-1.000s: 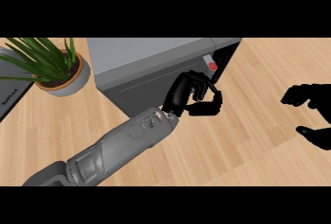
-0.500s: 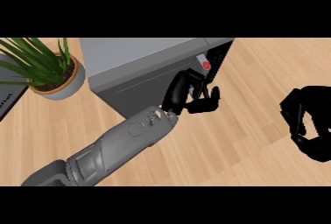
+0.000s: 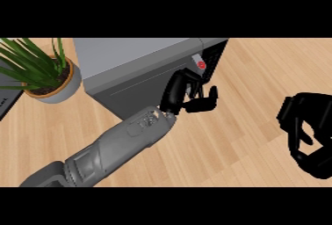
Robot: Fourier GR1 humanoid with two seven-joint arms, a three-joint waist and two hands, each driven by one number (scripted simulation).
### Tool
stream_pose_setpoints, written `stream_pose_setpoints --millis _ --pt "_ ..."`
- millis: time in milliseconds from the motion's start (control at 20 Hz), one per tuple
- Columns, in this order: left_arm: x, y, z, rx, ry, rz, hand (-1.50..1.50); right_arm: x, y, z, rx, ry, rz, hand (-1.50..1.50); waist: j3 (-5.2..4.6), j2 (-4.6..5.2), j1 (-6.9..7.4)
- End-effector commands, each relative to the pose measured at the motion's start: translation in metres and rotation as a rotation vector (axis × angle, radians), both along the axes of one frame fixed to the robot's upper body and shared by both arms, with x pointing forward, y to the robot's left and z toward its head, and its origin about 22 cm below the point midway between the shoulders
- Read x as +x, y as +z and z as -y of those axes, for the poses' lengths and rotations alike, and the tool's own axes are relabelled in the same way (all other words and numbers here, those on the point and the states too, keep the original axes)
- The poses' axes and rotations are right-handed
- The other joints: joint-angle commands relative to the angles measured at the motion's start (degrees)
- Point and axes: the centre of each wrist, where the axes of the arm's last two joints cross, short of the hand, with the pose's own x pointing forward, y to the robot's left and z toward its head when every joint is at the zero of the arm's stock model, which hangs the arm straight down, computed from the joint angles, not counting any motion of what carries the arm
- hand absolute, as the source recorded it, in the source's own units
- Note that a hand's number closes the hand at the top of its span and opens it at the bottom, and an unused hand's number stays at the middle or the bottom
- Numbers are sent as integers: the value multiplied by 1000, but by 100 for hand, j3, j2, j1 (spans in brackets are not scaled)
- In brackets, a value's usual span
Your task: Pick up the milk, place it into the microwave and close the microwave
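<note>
pale wood counter w/ fine plank grain fills the view. at top centre stands the microwave, a boxy grey body w/ smooth matte top, door looking shut, and at its right end a dark control strip w/ a small red button. left hand, glossy black, is at the door's right edge near that strip, fingers bent and touching the door front, thumb out to the right; it holds nothing. its forearm is grey w/ panel lines and runs down to the lower left. right hand is at the right edge over bare wood, fingers curled inward, nothing in it. top left: plant w/ long thin green leaves in a round grey pot. milk not visible anywhere.
</note>
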Motion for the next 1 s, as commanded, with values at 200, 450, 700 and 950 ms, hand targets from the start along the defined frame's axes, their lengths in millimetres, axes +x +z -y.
stream_pose_setpoints --millis 200,450,700,950 --pt "2 22 30 -17 -54 59 150 -7 8 -10 17 107 29 150 10 62 -194" --pt "5 4 17 -47 71 -139 150 -20 -10 -19 -115 199 -88 150 -11 150 56" --pt "10 21 3 -430 137 -343 150 -33 -23 -29 -67 223 -137 150 -101 165 263" --pt "12 8 -7 -507 106 -404 150 -48 -32 -37 -37 204 -172 150 -88 117 468"
